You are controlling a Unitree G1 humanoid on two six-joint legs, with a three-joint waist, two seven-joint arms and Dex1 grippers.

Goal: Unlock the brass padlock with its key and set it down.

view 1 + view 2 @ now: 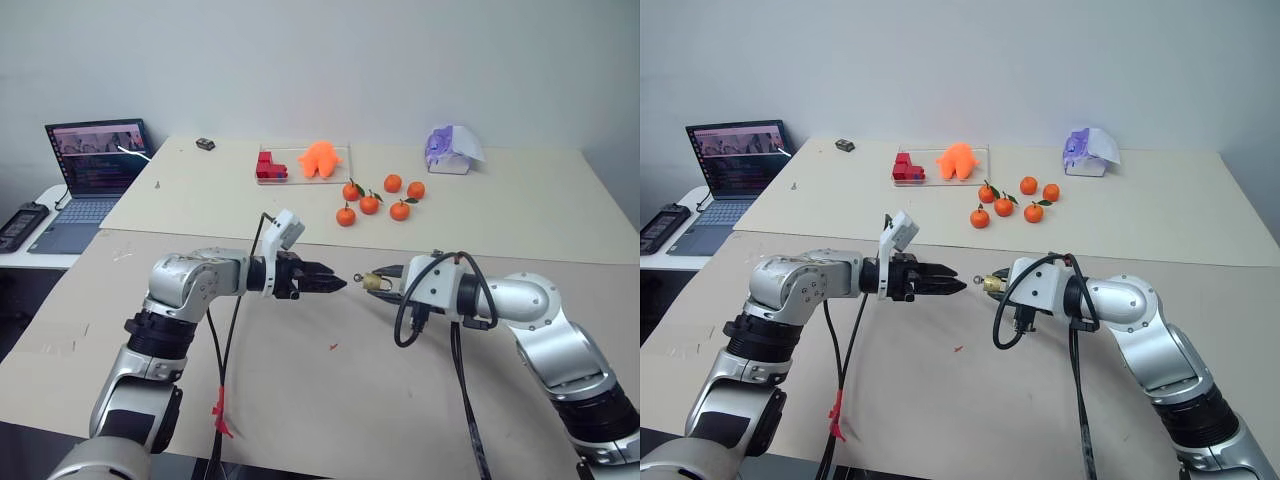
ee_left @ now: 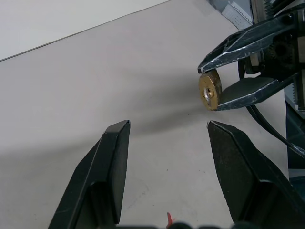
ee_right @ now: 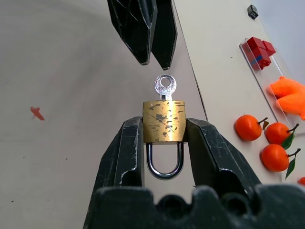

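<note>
My right gripper [image 1: 992,283] is shut on the brass padlock [image 3: 164,120], pinching its squarish body from both sides above the table. The silvery shackle [image 3: 164,164] looks closed and points back toward the wrist. The key [image 3: 165,87] sits in the keyhole, its round head sticking out toward my left gripper [image 1: 338,284]. That gripper is open and holds nothing, level with the padlock and a short way from the key. In the left wrist view its two fingers [image 2: 112,157] stand well apart, and the padlock [image 2: 210,89] lies beyond them, off to one side.
Several small oranges [image 1: 370,203] lie mid-table, behind the grippers. A clear tray [image 1: 340,150] at the back holds red blocks [image 1: 270,167] and an orange toy [image 1: 320,158]. A purple-and-white object [image 1: 452,150] is back right, a laptop [image 1: 95,160] far left. Cables hang from both wrists.
</note>
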